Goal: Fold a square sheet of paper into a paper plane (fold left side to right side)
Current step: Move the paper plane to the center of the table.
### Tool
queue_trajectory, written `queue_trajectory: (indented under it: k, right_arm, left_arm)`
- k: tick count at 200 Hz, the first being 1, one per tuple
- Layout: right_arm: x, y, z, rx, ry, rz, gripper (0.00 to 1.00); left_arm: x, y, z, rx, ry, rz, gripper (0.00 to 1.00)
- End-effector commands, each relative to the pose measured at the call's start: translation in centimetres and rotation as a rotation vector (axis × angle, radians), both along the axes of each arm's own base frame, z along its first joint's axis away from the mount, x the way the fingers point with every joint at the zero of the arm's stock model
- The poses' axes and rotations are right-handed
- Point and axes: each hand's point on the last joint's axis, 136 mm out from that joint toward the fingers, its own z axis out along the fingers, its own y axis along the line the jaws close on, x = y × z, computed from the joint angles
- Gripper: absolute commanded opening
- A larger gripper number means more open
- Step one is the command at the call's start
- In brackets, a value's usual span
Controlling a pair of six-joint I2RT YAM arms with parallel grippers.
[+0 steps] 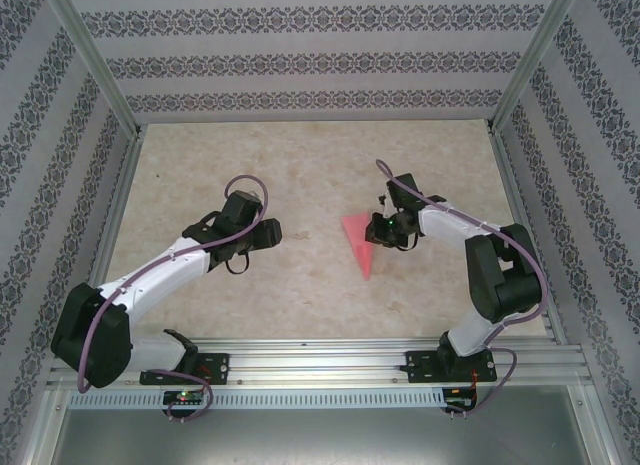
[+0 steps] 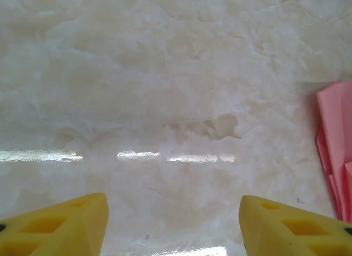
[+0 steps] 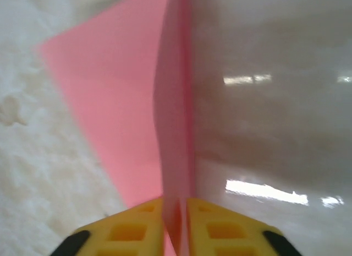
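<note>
In the top view the right fingers (image 1: 383, 232) cover the far right corner of the sheet of paper (image 1: 357, 241), so the edge under them is hidden. In the right wrist view the picture is soft, and the sheet (image 3: 118, 107) is cut off at the top border. One layer of it stands upright on its edge, and the other layer lies flat on the surface (image 1: 300, 175) beside it. In the left wrist view the sheet (image 2: 336, 151) is cut off by the right border, so its full shape cannot be made out there.

The sheet is a narrow pink triangle. It lies beyond the right arm's base (image 1: 450, 363) and a little to the left of it. Its long axis runs from far to near. The wide end is the farther one from the base, and the sharp tip points toward the near rail, left of the base.

There is one sheet, and there are two arms, each with one pair of yellow fingers. The right fingers (image 3: 177, 206) are slightly apart, with the upright layer of the sheet between them. The left fingers (image 2: 173, 212) stand wide apart and grasp nothing; they are farther to the left of the base than the sheet, and apart from the sheet.
</note>
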Motion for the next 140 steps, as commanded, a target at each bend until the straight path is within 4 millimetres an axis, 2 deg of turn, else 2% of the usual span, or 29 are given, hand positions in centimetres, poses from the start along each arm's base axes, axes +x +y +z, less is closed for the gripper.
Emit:
queue_trajectory:
  k: [1, 26, 44, 56, 70, 84, 105, 140]
  right_arm:
    - [1.0, -1.3, 2.6, -0.100, -0.096, 0.043, 0.25]
    - [0.8, -2.4, 5.8, -0.219, -0.142, 0.037, 0.38]
    - [-0.3, -2.9, 7.2, -0.319, -0.144, 0.038, 0.40]
    - [-1.0, -2.2, 7.8, -0.370, -0.155, 0.076, 0.40]
    - [-2.0, -0.4, 8.3, -0.415, -0.171, 0.148, 0.41]
    - [-2.8, 1.8, 8.1, -0.430, -0.165, 0.212, 0.41]
    - [-3.4, 4.4, 6.3, -0.437, -0.129, 0.274, 0.42]
    - [-3.4, 4.6, 2.7, -0.552, -0.051, 0.309, 0.46]
  left_arm:
    - [1.4, 0.0, 1.7, -0.017, -0.051, 0.027, 0.66]
    - [1.6, 0.2, 2.1, -0.008, -0.064, 0.034, 0.67]
    - [1.7, 0.3, 2.2, -0.004, -0.069, 0.038, 0.69]
    - [1.8, 0.3, 2.3, -0.002, -0.071, 0.038, 0.70]
    - [1.9, 0.4, 2.3, 0.004, -0.075, 0.044, 0.70]
    - [1.9, 0.5, 2.3, 0.010, -0.076, 0.048, 0.71]
    - [1.9, 0.5, 2.2, 0.007, -0.074, 0.048, 0.72]
    - [1.5, 0.5, 1.9, -0.003, -0.063, 0.043, 0.73]
